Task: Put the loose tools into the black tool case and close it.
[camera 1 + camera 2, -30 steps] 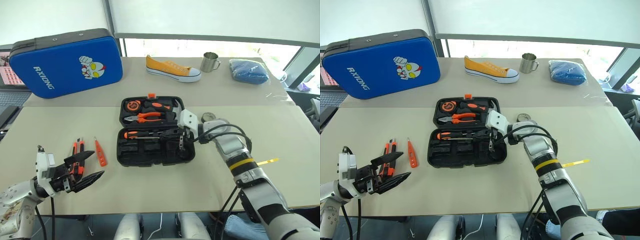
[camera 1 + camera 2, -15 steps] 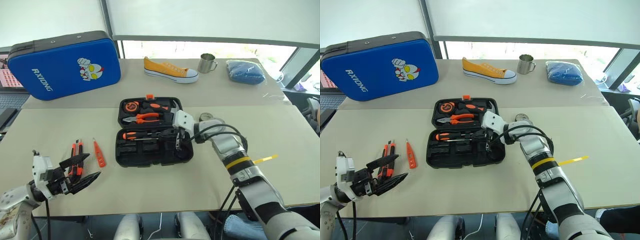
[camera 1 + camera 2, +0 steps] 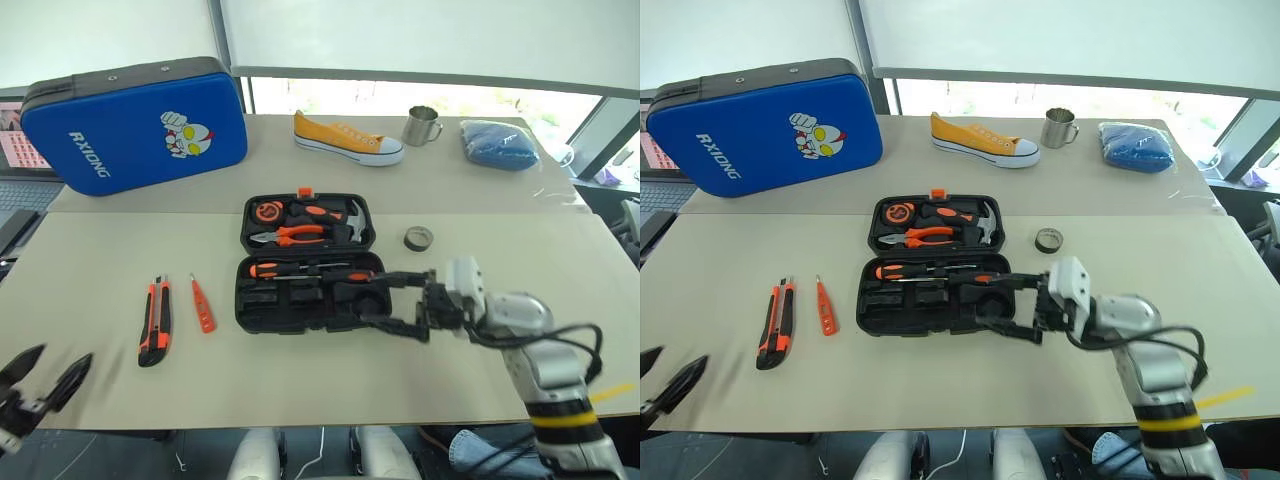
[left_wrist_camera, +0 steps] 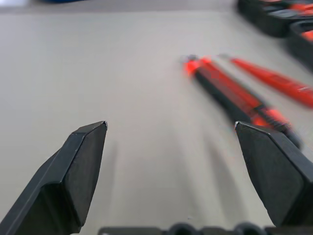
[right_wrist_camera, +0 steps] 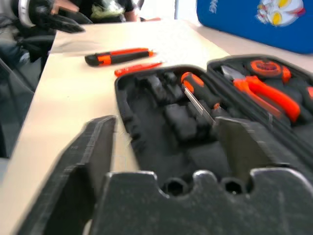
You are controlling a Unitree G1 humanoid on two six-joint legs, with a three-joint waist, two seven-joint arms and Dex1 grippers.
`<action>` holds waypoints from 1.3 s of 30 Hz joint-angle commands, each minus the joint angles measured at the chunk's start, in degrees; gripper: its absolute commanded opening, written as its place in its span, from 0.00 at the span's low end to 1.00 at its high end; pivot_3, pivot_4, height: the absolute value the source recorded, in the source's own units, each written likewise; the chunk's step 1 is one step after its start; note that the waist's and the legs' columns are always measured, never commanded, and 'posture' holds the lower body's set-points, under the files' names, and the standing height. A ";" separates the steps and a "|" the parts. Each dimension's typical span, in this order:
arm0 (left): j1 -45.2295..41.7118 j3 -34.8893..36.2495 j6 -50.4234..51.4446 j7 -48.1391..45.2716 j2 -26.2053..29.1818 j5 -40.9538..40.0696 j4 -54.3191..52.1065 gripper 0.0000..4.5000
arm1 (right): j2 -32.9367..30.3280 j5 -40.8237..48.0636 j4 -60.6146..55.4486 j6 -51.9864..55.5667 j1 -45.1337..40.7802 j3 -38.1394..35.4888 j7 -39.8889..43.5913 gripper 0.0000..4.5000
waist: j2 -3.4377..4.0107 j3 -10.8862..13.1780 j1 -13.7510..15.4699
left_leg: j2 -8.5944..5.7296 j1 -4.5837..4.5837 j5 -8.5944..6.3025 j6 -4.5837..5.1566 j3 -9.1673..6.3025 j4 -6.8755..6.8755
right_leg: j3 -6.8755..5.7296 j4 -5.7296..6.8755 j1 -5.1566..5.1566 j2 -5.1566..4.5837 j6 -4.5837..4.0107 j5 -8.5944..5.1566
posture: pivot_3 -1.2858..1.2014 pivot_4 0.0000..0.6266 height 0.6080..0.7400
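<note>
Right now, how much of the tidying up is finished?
Partly done: two screwdrivers already lie in the open black tool case. Nothing is in hand; the right claw is open beside the case and the left claw is open near the table edge. Left to do: the utility knife, slim tester and tape roll, then closing the lid.

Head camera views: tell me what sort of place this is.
Probably an office or lab used for robot trials: a plain beige table beneath a window with a pulled blind, set with unrelated props, a yellow sneaker, metal mug and open tool case.
</note>
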 commanded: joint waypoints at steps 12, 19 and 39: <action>-7.88 -8.73 43.38 19.92 19.93 -11.98 -28.70 1.00 | -1.42 7.51 0.17 -11.55 6.11 -10.45 2.15 0.99 | -0.53 0.15 2.11 | 0.06 0.78 0.00 -0.03 -0.01 0.04 | -0.08 -0.02 0.64 0.02 0.01 -0.17 | 0.52 0.24 1.00; -37.11 -22.89 67.88 53.93 13.81 -31.81 -31.60 1.00 | -4.53 9.45 -4.72 -7.74 4.86 -10.17 -0.34 0.99 | -0.08 0.33 0.63 | -0.07 0.78 -0.04 -0.01 0.01 -0.14 | 0.16 0.06 0.72 -0.02 0.13 -0.06 | 0.52 0.24 1.00; -53.78 -23.62 84.37 76.94 -6.83 -21.74 -34.59 1.00 | -5.26 10.85 -5.82 -5.78 1.17 -8.47 -0.80 0.99 | -0.17 0.38 0.78 | -0.25 0.75 -0.05 -0.16 -0.06 -0.07 | 0.16 0.04 0.70 0.10 0.06 -0.02 | 0.52 0.24 1.00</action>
